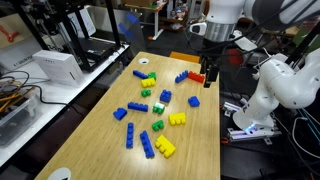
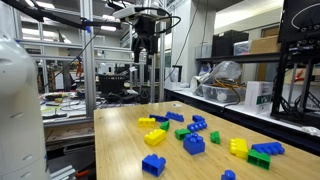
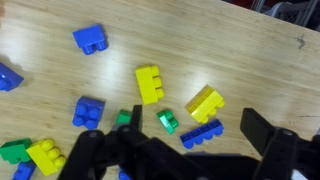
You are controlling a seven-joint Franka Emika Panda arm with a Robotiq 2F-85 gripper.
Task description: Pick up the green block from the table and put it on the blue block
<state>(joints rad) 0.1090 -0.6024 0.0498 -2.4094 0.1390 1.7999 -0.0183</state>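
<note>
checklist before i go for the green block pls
1. Jaws open and empty: ok. In the wrist view the gripper has its jaws spread wide with nothing between them.
2. Green block in sight, lying loose, not joined to another brick: ok.
3. Gripper at grasp height: not ok. In an exterior view it hangs high above the table.
4. Room for the jaws around the green block: cannot tell. A long blue brick lies close beside it.
5. Blue block top free, nothing stacked on it: ok.
</note>
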